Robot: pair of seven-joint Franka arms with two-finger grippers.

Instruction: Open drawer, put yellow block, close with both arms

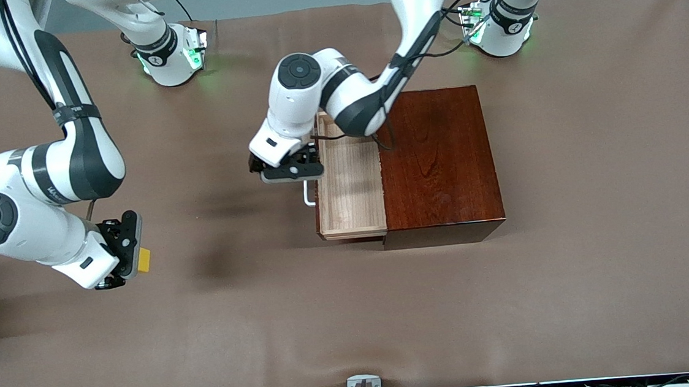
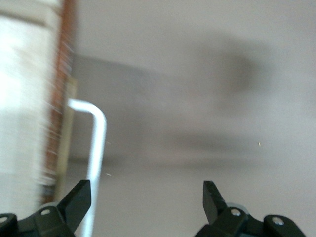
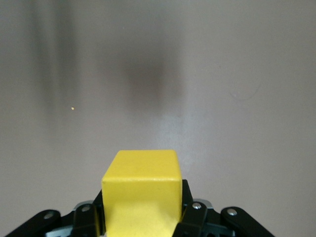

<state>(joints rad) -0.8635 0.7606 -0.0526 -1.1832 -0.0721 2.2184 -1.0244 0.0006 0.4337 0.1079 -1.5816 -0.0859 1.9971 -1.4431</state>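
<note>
Your right gripper [image 1: 134,250] holds the yellow block [image 1: 144,260] up over bare table.

Start at its fingers [image 3: 190,217]: they are clamped on the block, which you see filling the space between them in the right wrist view, the brown table [image 1: 354,316] well below it, toward the right arm's end. Your left gripper [image 1: 289,168] hangs just beside the drawer's white handle [image 1: 308,195], fingers [image 2: 79,200] spread wide with nothing between them; in the left wrist view the handle runs close past one fingertip, touching or not you cannot tell. The drawer [image 1: 350,184] stands pulled out of the dark wooden box [image 1: 437,161], its pale tray bare inside, well apart from the block.
</note>
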